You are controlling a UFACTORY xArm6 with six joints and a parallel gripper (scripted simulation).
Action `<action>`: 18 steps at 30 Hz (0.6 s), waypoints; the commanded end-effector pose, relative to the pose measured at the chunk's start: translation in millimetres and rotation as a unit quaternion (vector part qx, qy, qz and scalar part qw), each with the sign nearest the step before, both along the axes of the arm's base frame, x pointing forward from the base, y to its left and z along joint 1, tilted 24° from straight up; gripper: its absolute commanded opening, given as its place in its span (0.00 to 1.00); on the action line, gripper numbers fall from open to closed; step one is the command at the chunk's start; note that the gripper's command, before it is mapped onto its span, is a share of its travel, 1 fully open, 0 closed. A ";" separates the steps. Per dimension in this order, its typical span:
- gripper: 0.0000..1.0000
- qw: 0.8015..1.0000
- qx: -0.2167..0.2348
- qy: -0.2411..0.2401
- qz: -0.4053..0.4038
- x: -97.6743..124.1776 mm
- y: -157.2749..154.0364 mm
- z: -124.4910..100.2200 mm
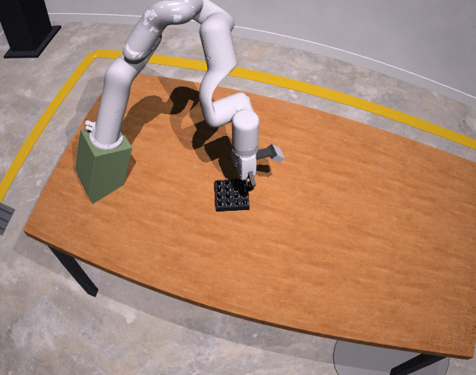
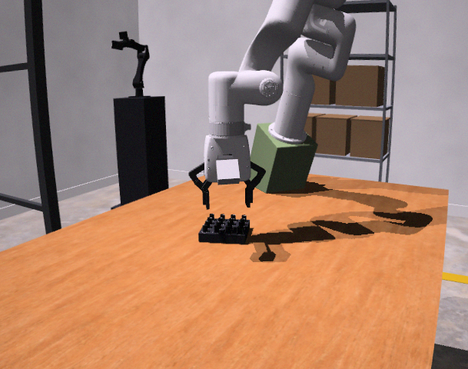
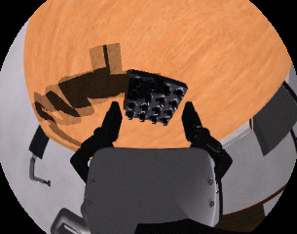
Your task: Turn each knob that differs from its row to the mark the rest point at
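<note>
The black knob box (image 1: 232, 208) (image 2: 224, 238) (image 3: 157, 76) stands flat on the table, with its rows of small black knobs (image 1: 219, 203) (image 2: 243, 217) (image 3: 179, 92) upward. My gripper (image 1: 248, 187) (image 2: 227, 206) (image 3: 152, 108) is open wide and empty. In the exterior view its fingertips hang above the knobs, touching none. In the wrist view the fingers stand left and right of the box. The knobs' white lines, the printed names and the socket are too small or dark to read. Shadow darkens the box's upper left part in the wrist view.
The wooden table (image 1: 331, 242) (image 2: 146, 297) bears the green arm base (image 1: 104, 173) (image 2: 285, 167). The camera mount (image 1: 266, 152) (image 2: 227, 171) juts from the gripper's side. The arm's shadow lies across the table beside the box.
</note>
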State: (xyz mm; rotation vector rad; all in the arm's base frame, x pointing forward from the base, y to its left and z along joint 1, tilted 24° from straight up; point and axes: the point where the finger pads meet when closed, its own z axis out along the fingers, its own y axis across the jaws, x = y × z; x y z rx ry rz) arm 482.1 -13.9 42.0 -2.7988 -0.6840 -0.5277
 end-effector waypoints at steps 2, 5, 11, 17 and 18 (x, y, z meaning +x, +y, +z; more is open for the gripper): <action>1.00 1.000 -0.001 -0.002 0.000 -7.9 -9.5 30.5; 1.00 1.000 -0.001 -0.002 0.000 -9.9 -11.4 36.7; 1.00 1.000 -0.001 -0.002 0.000 -21.9 -23.1 74.3; 1.00 1.000 -0.001 -0.002 0.000 -28.9 -29.9 96.0; 1.00 1.000 -0.001 -0.002 0.000 -29.3 -30.3 97.4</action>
